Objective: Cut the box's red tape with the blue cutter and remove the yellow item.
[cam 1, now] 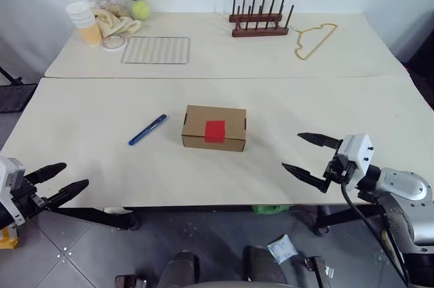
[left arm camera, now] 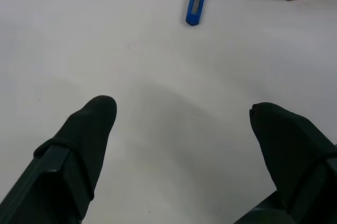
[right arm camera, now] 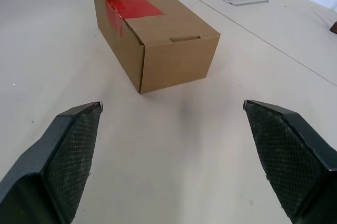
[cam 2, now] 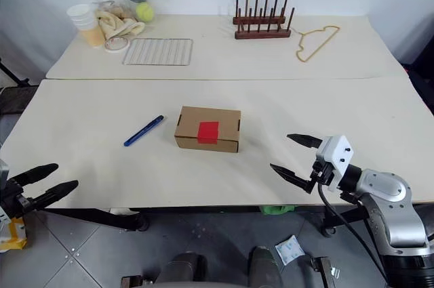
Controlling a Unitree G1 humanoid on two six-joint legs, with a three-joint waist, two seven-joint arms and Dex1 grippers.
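Blue cutter [cam 1: 148,129] lies at 9 o'clock of the box [cam 1: 213,127], red tape [cam 1: 215,131] uncut. Both hands empty, fingers apart: left hand [cam 1: 57,183], right hand [cam 1: 306,154]. Left should approach low and pinch the cutter mid-body.

**Two pale tables, butted long edge to long edge**

Near table [cam 1: 102,159]: closed box [cam 1: 213,127] at centre, red tape [cam 1: 215,131] on it; blue cutter [cam 1: 147,129] just left, apart from it.

Far table [cam 1: 217,57]: wire rack [cam 1: 156,50], wooden peg stand [cam 1: 260,24], hanger [cam 1: 314,38], stacked cups [cam 1: 84,20], tennis ball [cam 1: 141,9].
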